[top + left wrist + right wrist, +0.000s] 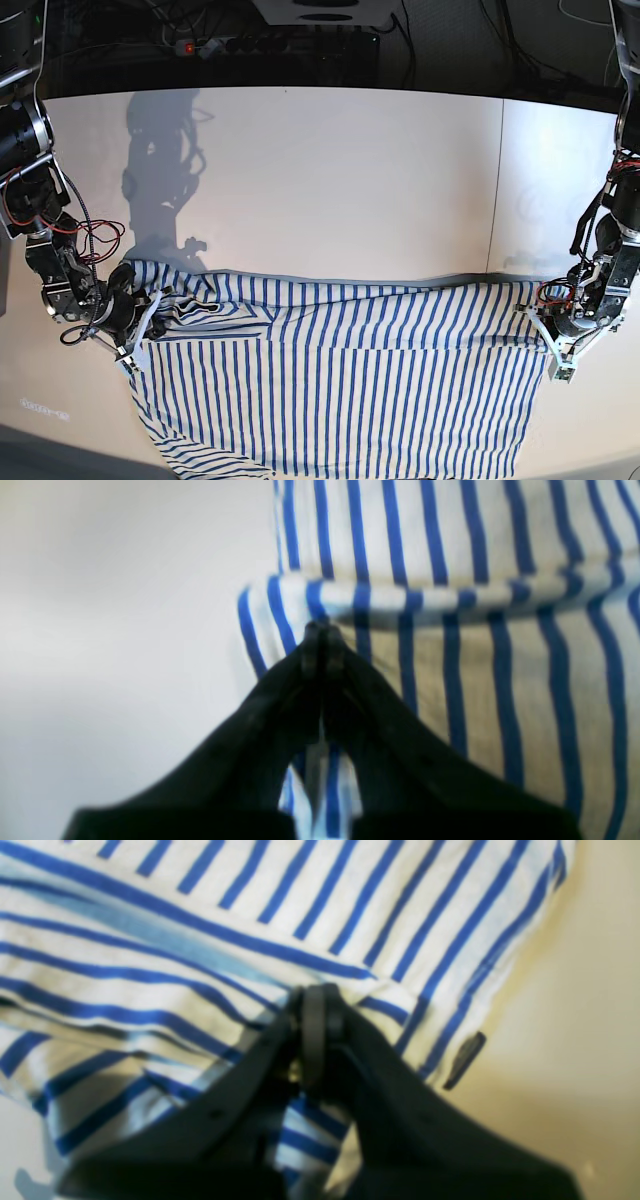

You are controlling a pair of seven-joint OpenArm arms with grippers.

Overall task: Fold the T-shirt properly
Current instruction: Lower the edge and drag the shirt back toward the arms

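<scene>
Both grippers, left gripper [322,630] and right gripper [315,995], are pinching shut on the T-shirt [340,390], gripping opposite ends along the table [300,170] to carry a fold over.

The T-shirt [340,390] lies spread across the near half of the table [300,180], reaching from the 9 o'clock side to the 3 o'clock side of the base view, its far edge folded over on itself. The right gripper [140,320] sits at the shirt's 9 o'clock end. The left gripper [545,335] sits at its 3 o'clock end, well apart.
</scene>
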